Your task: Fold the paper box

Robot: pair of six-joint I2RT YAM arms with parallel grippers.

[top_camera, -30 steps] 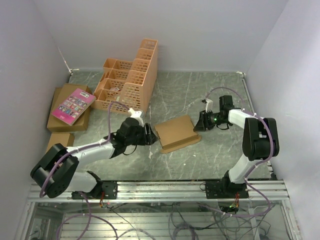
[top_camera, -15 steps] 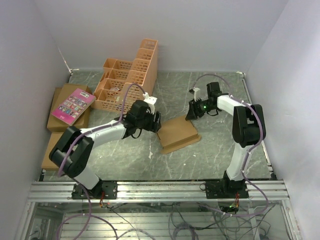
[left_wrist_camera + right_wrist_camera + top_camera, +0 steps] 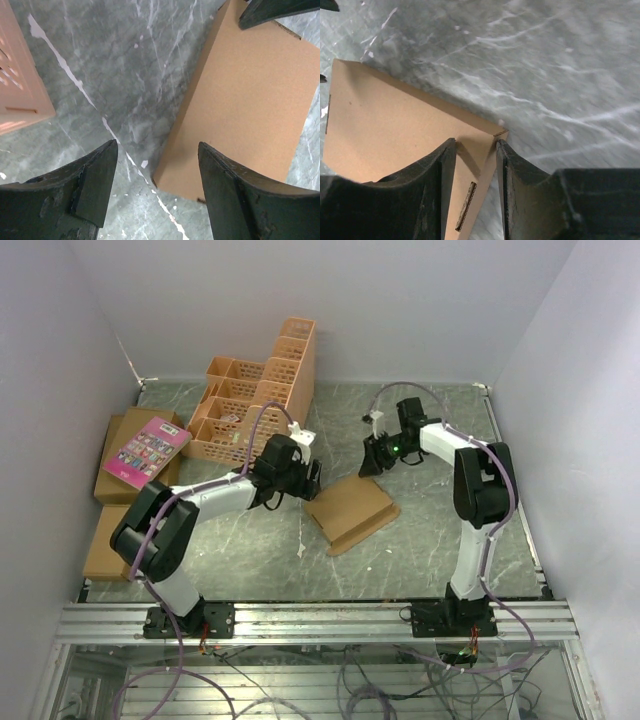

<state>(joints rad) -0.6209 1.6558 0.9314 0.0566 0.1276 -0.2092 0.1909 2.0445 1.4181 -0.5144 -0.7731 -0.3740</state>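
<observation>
The paper box (image 3: pixel 350 510) is a flat brown cardboard shape lying on the grey marble table. My left gripper (image 3: pixel 305 480) is at its left far corner, open and empty. In the left wrist view the box (image 3: pixel 250 100) lies right of centre, with its near corner between the wide-open left gripper's (image 3: pixel 157 147) fingers. My right gripper (image 3: pixel 372 462) hovers over the box's far corner. In the right wrist view the right gripper (image 3: pixel 475 145) is narrowly open and straddles the corner edge of the box (image 3: pixel 395 115), casting a shadow on it.
An orange lattice crate (image 3: pixel 255 405) stands at the back left, and its corner shows in the left wrist view (image 3: pixel 20 75). A pink book (image 3: pixel 145 452) lies on brown closed cartons (image 3: pixel 125 490) at the left wall. Another carton (image 3: pixel 100 545) lies nearer. Walls enclose three sides.
My right gripper has swung left and farther back, from the box's right side to over its far corner. My left arm has stretched forward to the box's left corner. The box has turned slightly.
</observation>
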